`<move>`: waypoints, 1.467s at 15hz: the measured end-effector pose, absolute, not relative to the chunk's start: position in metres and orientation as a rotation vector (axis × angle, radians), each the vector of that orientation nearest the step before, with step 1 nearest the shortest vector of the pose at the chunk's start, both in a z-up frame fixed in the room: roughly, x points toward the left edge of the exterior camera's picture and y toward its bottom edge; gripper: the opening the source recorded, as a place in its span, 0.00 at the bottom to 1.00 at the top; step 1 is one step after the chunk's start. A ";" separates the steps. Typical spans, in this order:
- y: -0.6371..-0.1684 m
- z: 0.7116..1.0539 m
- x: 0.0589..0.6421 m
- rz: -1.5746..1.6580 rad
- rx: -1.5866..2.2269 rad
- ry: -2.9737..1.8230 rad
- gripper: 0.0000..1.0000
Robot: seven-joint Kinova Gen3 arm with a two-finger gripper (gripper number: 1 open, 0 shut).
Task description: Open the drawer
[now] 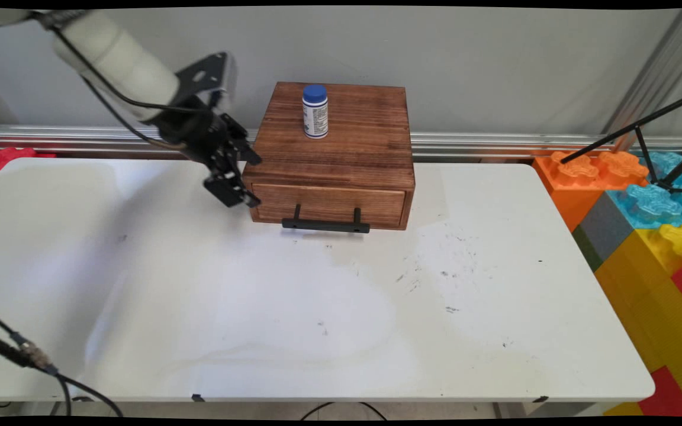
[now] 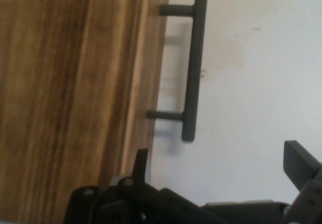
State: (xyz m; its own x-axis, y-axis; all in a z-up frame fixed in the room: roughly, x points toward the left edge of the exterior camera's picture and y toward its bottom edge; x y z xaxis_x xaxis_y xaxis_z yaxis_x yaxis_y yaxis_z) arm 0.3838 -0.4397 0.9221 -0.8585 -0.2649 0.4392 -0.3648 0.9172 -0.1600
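Note:
A brown wooden drawer box [image 1: 341, 148] stands at the back middle of the white table [image 1: 317, 307], its drawer shut. Across the drawer front runs a black bar handle [image 1: 325, 225], which the hand view shows upright as the handle [image 2: 193, 63]. On top of the box stands a white bottle [image 1: 315, 112] with a blue cap. My gripper [image 1: 251, 180] hangs at the box's front left corner, about level with the box's top, left of the handle and apart from it. In the hand view the gripper [image 2: 219, 156] is open with nothing between its fingers, one finger [image 2: 141, 161] close to the box's edge.
Large coloured toy blocks [image 1: 643, 225] stand off the table's right edge, with black tripod legs [image 1: 643, 136] over them. Red blocks [image 1: 3, 160] lie at the back left. Black cables [image 1: 27, 355] cross the near left corner. A metal rail [image 1: 495, 142] runs along the wall.

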 end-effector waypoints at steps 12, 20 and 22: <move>-0.479 0.857 0.319 0.265 0.394 -2.700 1.00; -0.492 0.824 0.299 0.228 0.381 -2.714 1.00; -0.493 0.818 0.296 0.220 0.379 -2.716 1.00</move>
